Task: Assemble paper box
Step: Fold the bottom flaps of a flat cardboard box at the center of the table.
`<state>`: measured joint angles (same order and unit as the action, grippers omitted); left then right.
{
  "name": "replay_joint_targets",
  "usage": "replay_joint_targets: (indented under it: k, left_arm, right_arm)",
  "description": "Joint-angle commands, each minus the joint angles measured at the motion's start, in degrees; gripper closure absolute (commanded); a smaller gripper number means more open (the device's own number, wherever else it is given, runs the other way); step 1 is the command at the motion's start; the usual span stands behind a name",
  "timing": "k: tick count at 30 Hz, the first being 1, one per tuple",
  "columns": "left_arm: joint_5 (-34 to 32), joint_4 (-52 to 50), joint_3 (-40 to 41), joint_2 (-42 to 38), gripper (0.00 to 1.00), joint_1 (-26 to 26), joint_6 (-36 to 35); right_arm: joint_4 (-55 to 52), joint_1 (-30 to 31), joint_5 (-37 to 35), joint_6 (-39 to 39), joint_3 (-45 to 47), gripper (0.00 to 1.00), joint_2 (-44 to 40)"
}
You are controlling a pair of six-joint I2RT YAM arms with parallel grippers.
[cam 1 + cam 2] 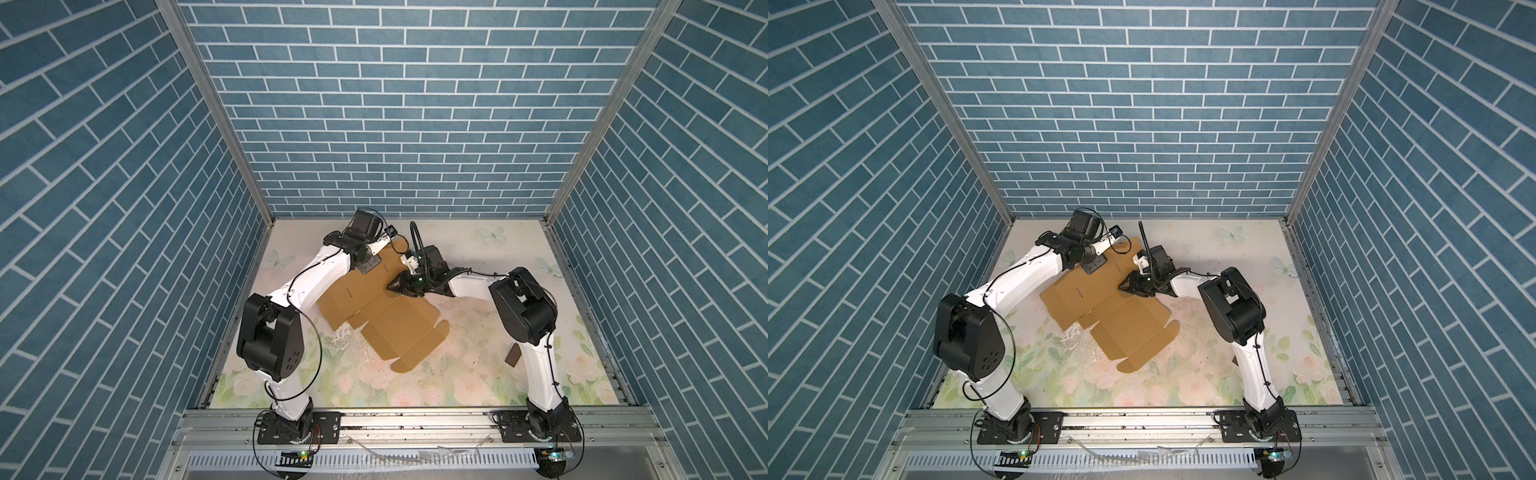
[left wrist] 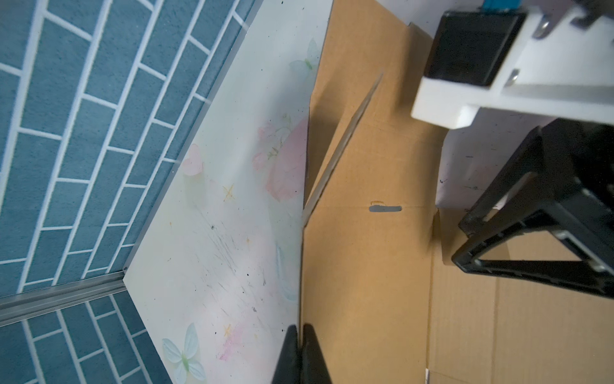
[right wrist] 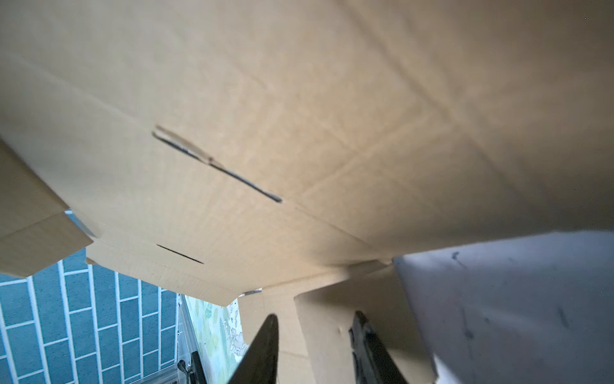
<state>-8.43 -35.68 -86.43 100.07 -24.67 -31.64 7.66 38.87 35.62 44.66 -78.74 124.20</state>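
So the box [image 1: 399, 332] is nowhere near a box yet. It's a die-cut cardboard sheet with its near part flat on the table [image 1: 465, 374] and its far panel tilted up, slantwise between the two arms, with its rounded tabs at the near end. It looks light and thin, stiff across the panels but ready to bend at the score lines. My guess is it'll skate around on that smooth-looking table the moment one side gets pushed without another being pinned. It's not fragile as such, but a hard pinch mid-panel would probably leave a crease where nobody wants one. I reckon the best places to grab it are the free flap edges, close to a fold line, so the flap hinges up instead of the whole sheet lifting. The left fingers [image 2: 289, 352] are closed, and in the wrist view an edge at the sheet's far end runs straight in between them, so I read that as a pinch on the cardboard. A narrow flap beside it looks raised. The right fingers [image 3: 265, 349] sit partway apart at the sheet's side nearer that arm, about halfway along by a corner notch, with slots in the panel ahead. I can't see anything caught between them.
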Motion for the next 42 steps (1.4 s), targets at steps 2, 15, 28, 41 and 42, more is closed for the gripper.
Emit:
replay_joint_targets:
  k: [2, 15, 28, 41, 42]
  left_arm:
    - [0.3, 0.8, 0.3, -0.8, 1.0, -0.4, 0.7]
    - [0.1, 0.9, 0.3, -1.2, 1.0, -0.5, 0.7]
    - [-0.2, 1.0, 0.5, -1.9, 1.0, -0.4, -0.4]
    - [-0.3, 1.1, 0.7, -1.4, 1.0, -0.5, -2.8]
    - [0.1, 0.8, 0.3, -1.7, 1.0, -0.4, -2.4]
  right_arm:
    - [-3.9, 0.7, -0.2, -0.3, -1.6, 0.64, 2.8]
    - [-12.8, 1.6, -6.4, -2.9, -3.0, 0.86, 2.7]
    - [-13.6, 1.4, -8.6, -4.5, -2.4, 0.85, -3.7]
    - [-17.5, -8.5, -5.0, -4.0, -13.5, 0.85, -10.1]
    - [-17.1, -8.7, -4.3, -3.0, -15.2, 0.85, -9.4]
